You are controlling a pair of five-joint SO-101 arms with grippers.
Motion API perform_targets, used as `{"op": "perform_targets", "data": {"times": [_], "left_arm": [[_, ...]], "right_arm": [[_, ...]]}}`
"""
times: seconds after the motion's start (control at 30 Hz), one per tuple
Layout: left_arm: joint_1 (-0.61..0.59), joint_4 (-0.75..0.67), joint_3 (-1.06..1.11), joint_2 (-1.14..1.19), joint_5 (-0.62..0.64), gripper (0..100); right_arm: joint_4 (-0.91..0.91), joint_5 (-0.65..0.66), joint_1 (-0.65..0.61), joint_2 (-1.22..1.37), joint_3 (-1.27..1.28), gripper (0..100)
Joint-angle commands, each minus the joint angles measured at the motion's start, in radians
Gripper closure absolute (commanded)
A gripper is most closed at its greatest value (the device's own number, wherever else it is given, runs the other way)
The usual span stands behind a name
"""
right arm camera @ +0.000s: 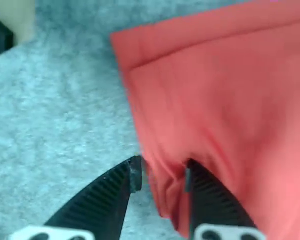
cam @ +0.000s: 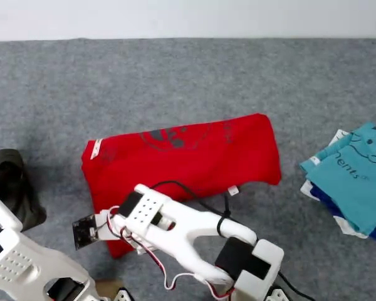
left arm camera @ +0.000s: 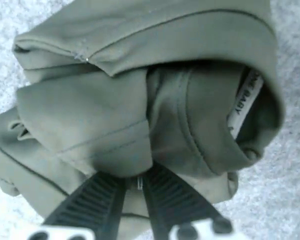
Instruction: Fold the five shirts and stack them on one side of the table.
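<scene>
A red shirt (cam: 188, 157) lies partly folded in the middle of the grey table (cam: 175, 81). My right gripper (right arm camera: 162, 175) is at its near left corner, and its fingers are closing on a bunched fold of the red shirt (right arm camera: 215, 100); from above, the right gripper (cam: 88, 231) sits at that corner. A crumpled dark olive shirt (cam: 12, 185) lies at the table's left edge. My left gripper (left arm camera: 138, 181) is shut on a fold of the olive shirt (left arm camera: 140, 90). Folded teal and blue shirts (cam: 354, 182) are stacked at the right side.
The white right arm (cam: 194, 235) stretches over the near edge of the red shirt. The left arm's body (cam: 19, 263) fills the near left corner. Bare grey table lies behind the red shirt and between it and the right-hand stack.
</scene>
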Motion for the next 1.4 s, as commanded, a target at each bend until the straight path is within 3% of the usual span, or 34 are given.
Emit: {"op": "perform_targets", "data": {"times": [0.0, 0.17, 0.47, 0.77, 1.2, 1.27, 1.37], "left_arm": [[-0.014, -0.011, -0.038, -0.009, -0.006, 99], [-0.014, -0.011, -0.038, -0.006, -0.006, 99], [-0.014, -0.009, -0.038, -0.006, -0.006, 99], [-0.008, -0.008, -0.038, -0.006, -0.006, 99], [-0.008, -0.008, -0.035, -0.005, -0.005, 99], [-0.008, -0.008, -0.033, -0.005, -0.005, 99], [-0.008, -0.006, -0.031, -0.005, -0.005, 99]], "right_arm": [[-0.01, 0.011, 0.01, 0.03, -0.048, 90.5], [-0.012, 0.011, 0.012, 0.039, -0.084, 99.2], [-0.007, 0.012, 0.033, 0.015, -0.106, 98.8], [-0.001, 0.009, 0.183, -0.027, -0.31, 98.8], [-0.001, 0.005, 0.375, 0.317, -0.732, 98.7], [-0.001, -0.037, 0.38, 0.363, -0.779, 96.0], [-0.002, -0.16, 0.395, 0.409, -0.844, 82.2]]}}
